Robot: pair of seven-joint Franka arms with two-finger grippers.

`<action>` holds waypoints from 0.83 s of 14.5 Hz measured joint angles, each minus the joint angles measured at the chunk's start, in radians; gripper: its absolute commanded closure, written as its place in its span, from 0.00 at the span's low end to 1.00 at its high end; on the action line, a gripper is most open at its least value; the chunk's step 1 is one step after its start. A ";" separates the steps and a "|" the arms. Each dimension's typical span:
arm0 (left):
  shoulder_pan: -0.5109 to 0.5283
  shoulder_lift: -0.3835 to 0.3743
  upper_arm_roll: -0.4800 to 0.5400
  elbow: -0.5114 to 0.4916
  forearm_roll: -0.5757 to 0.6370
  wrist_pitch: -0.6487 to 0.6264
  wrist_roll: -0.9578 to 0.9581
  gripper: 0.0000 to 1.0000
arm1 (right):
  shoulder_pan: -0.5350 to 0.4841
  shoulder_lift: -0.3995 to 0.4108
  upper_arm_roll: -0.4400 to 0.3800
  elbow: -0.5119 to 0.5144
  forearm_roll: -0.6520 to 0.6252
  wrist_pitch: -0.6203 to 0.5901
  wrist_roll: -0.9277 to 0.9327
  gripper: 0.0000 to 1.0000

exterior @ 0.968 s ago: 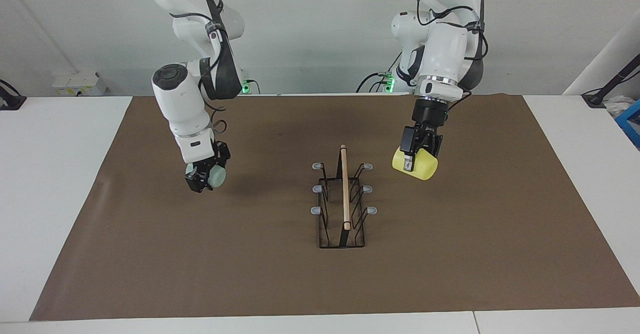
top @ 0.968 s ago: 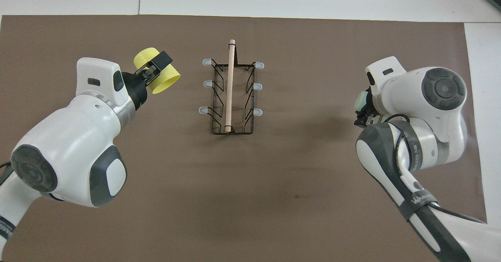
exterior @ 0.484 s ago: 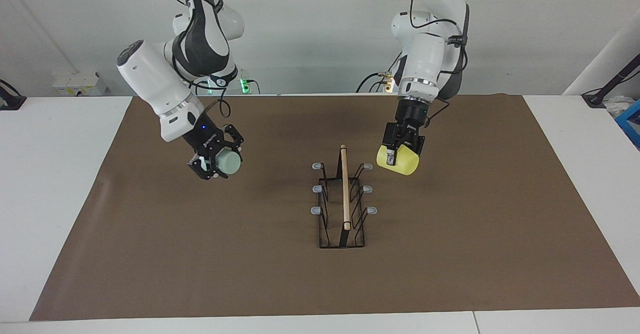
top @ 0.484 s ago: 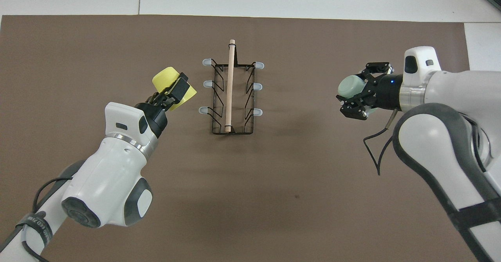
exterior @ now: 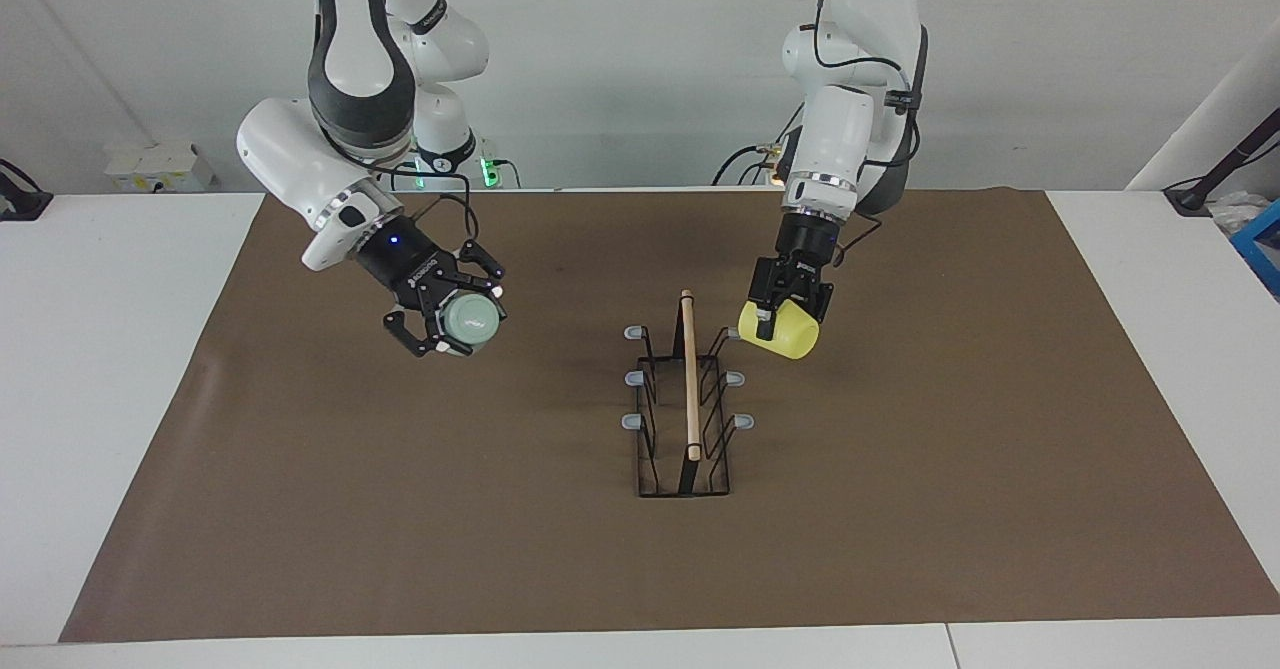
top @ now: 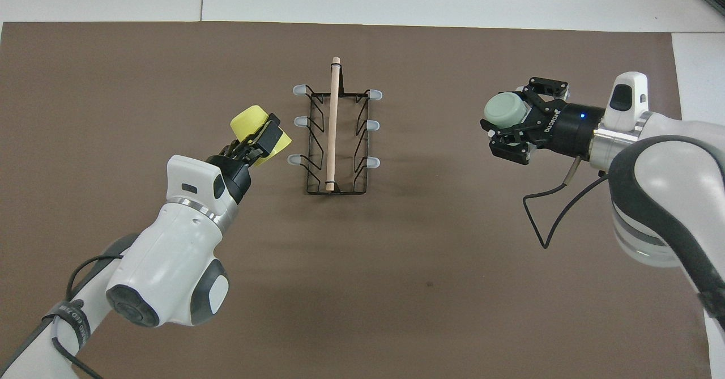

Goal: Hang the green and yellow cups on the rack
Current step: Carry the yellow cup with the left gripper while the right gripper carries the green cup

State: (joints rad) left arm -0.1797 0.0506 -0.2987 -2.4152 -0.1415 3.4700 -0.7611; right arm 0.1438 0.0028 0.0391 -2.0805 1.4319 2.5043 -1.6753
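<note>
The black wire rack with a wooden rod on top stands mid-mat, its grey-tipped prongs bare. My left gripper is shut on the yellow cup. It holds the cup tilted in the air beside the rack, close to the prong nearest the robots on the left arm's side. My right gripper is shut on the pale green cup. That cup hangs sideways over bare mat toward the right arm's end, well apart from the rack.
A brown mat covers most of the white table. A small white box sits at the table's robot-side edge, at the right arm's end. A blue object shows at the left arm's end.
Both arms swung toward the rack. The left gripper brought the yellow cup down beside the prongs. The right wrist rotated and lifted the green cup, turning it sideways and closer to the rack.
</note>
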 measured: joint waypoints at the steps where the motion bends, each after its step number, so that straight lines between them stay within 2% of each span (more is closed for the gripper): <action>1: 0.000 0.005 -0.002 0.000 0.001 0.000 0.007 1.00 | 0.027 -0.004 0.001 -0.004 0.067 0.026 -0.023 0.91; 3: 0.000 0.018 -0.013 0.000 0.003 0.000 0.021 1.00 | 0.078 -0.009 0.004 -0.007 0.233 0.070 -0.107 0.91; 7: 0.000 0.026 -0.030 0.000 0.003 0.001 0.043 1.00 | 0.174 -0.010 0.006 -0.041 0.691 0.088 -0.435 0.91; 12: 0.000 0.029 -0.052 -0.014 0.004 0.001 0.058 1.00 | 0.211 0.004 0.007 -0.072 0.972 0.053 -0.681 0.92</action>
State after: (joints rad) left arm -0.1800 0.0797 -0.3504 -2.4291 -0.1378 3.4705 -0.7031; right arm 0.3546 0.0070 0.0466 -2.1524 2.4040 2.5568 -2.3563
